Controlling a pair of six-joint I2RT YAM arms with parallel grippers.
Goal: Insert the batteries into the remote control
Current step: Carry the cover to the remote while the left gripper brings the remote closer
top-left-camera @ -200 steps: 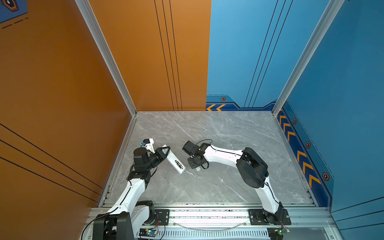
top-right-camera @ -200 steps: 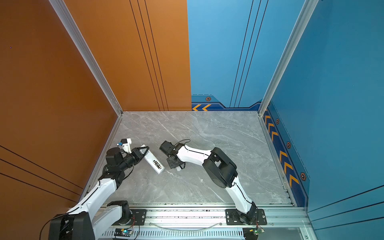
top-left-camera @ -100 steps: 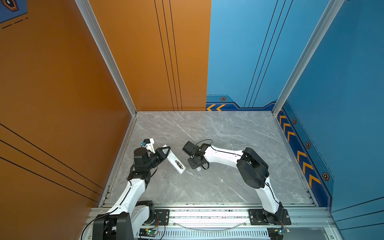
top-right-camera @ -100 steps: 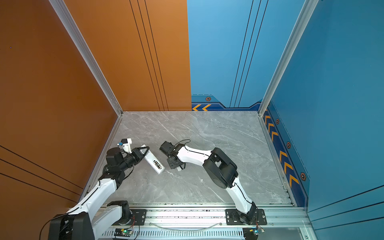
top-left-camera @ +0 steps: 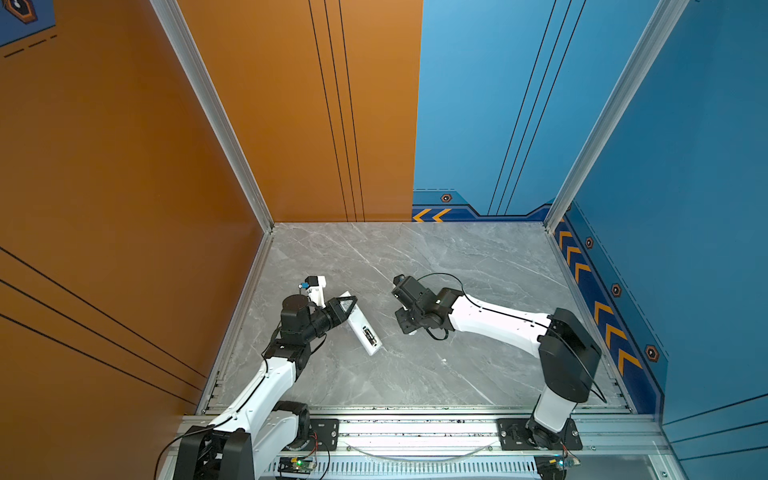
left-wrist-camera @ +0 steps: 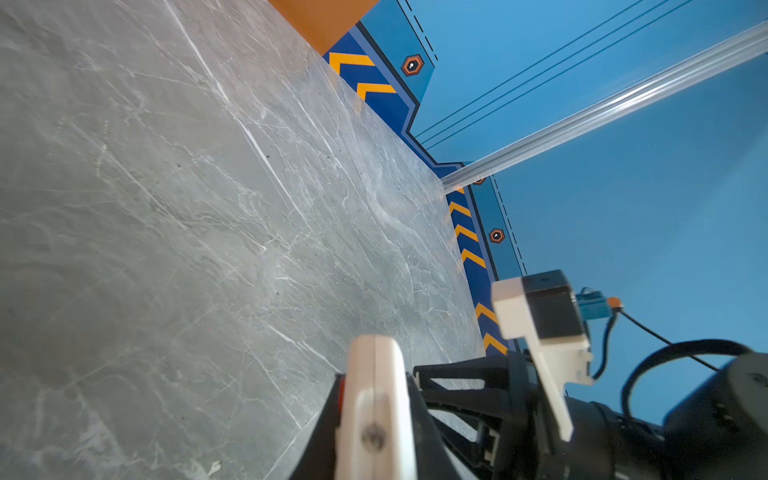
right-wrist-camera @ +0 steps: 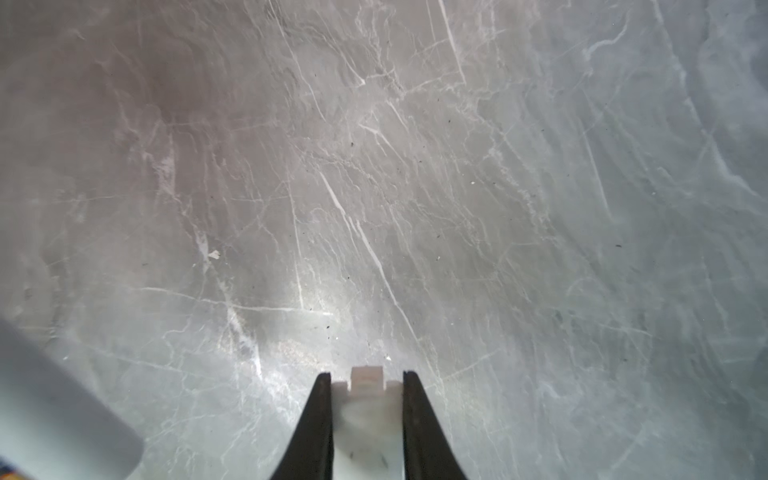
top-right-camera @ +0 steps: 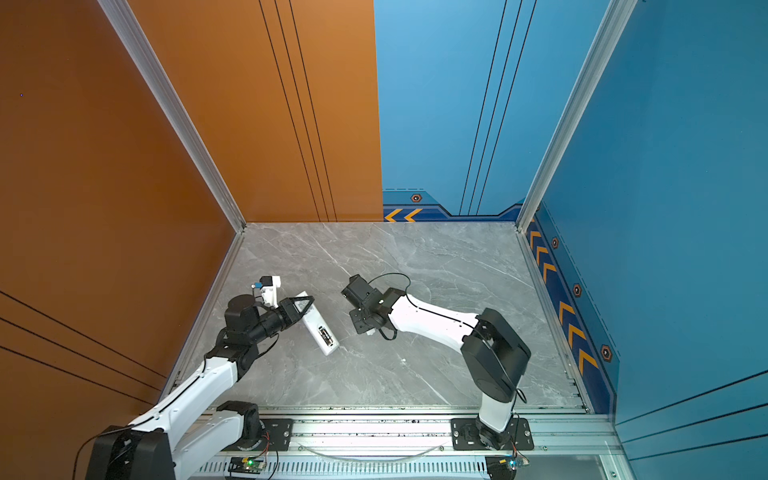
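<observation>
Two grips at mid-table, open marble all around

Most of the grey veined marble-look tabletop (top-left-camera: 457, 257) lies bare: the far half, the right side and the near strip by the aluminium rail (top-left-camera: 415, 428) all stand free. Orange wall panels close the left and blue ones the right, with silver posts at the far corners. Both arms work left of centre, with a bare gap between their grippers.

The remote control (top-left-camera: 360, 328) is a long, slim white plastic bar lying diagonally, its far end toward the left wall. A dark rectangular battery bay (top-left-camera: 371, 336) shows open near its near end; what sits in it is too small to tell.

The left gripper (top-left-camera: 344, 306) has its black triangular fingers (left-wrist-camera: 457, 374) clamped on the remote's far end, seen edge-on in the left wrist view. The right gripper (right-wrist-camera: 366, 376) points down at the table, its thin black fingers (right-wrist-camera: 322, 415) pinching a small flat white plastic piece (right-wrist-camera: 365, 399) with a square tab at its tip
</observation>
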